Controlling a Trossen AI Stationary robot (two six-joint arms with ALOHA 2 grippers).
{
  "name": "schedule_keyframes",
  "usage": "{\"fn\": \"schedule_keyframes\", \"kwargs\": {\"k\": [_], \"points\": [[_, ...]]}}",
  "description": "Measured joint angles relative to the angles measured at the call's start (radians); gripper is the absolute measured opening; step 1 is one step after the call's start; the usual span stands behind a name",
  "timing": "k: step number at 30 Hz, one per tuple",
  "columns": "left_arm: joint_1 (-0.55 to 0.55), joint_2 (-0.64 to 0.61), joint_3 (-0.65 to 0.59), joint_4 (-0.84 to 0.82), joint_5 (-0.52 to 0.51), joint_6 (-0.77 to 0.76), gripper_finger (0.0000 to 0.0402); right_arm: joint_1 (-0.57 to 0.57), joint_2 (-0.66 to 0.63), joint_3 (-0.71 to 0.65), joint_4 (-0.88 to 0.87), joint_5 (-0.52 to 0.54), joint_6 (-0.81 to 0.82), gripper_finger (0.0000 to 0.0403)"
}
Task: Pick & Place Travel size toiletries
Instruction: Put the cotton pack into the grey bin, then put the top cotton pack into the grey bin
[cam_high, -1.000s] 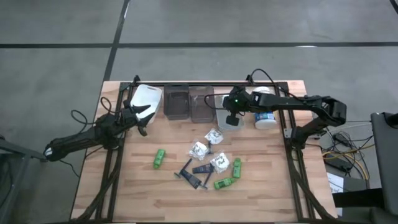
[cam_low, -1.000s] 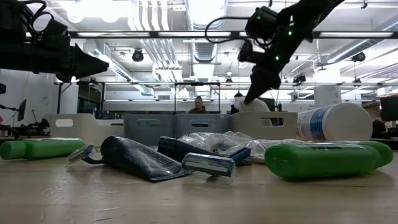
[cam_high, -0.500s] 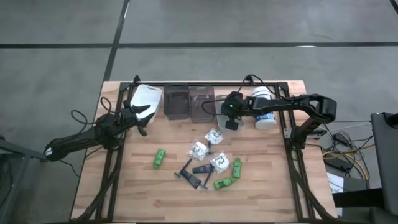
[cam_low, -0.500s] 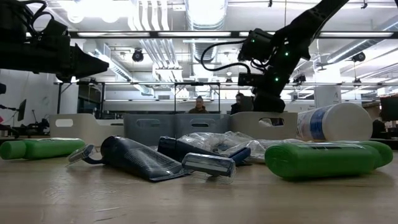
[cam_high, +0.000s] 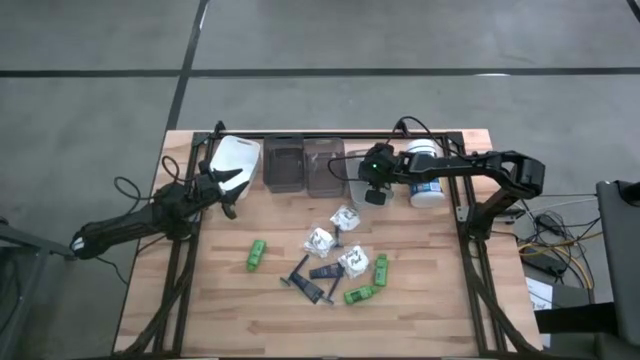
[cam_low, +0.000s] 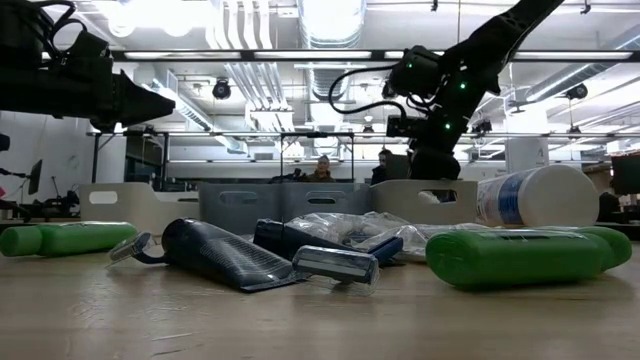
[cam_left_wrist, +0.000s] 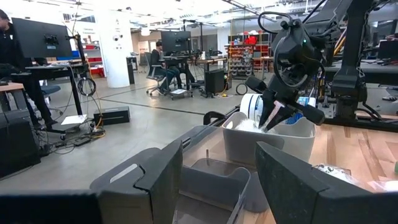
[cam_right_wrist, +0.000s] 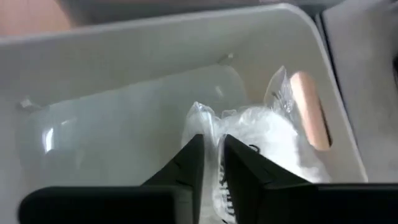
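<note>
Between the right gripper's (cam_right_wrist: 211, 163) barely parted dark fingers, a crinkled clear packet with white contents (cam_right_wrist: 255, 134) sits low inside the white plastic bin (cam_right_wrist: 124, 81). Widen fully, then lift straight up, clear of the rim. Over the white tray, the left gripper (cam_left_wrist: 217, 177) waits open.

Overall light: bright, even, from overhead fixtures; the high view shows only faint, soft shadows on the wooden table (cam_high: 420, 310).
Glare: the ceiling lights (cam_low: 330, 15) blow out to white in the low view, leaving the arms as dark silhouettes.
Focus: the near table surface blurs in the low view.
Right wrist view: soft and hazy; the white bin (cam_right_wrist: 124, 74) looks washed out.
</note>
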Motion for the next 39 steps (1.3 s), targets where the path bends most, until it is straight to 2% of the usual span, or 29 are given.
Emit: {"fn": "schedule_keyframes", "kwargs": {"k": [8,17,21,31,39], "points": [[0.0,0.0,0.0,0.0,0.0,0.0,0.0207,-0.004,0.0,0.0,0.004,-0.005,-0.017,0.014],[0.0,0.0,0.0,0.0,0.0,0.0,0.0207,-0.004,-0.037,0.0,-0.054,-0.011,-0.018,0.0198],[0.0,0.0,0.0,0.0,0.0,0.0,0.0207,-0.004,-0.082,0.0,-0.084,-0.019,-0.015,0.0212],[0.0,0.0,0.0,0.0,0.0,0.0,0.0207,-0.002,-0.255,0.002,-0.095,-0.139,0.045,0.0226],[0.0,0.0,0.0,0.0,0.0,0.0,0.0206,0.026,-0.354,0.002,-0.106,-0.149,0.129,0.0235]]}}
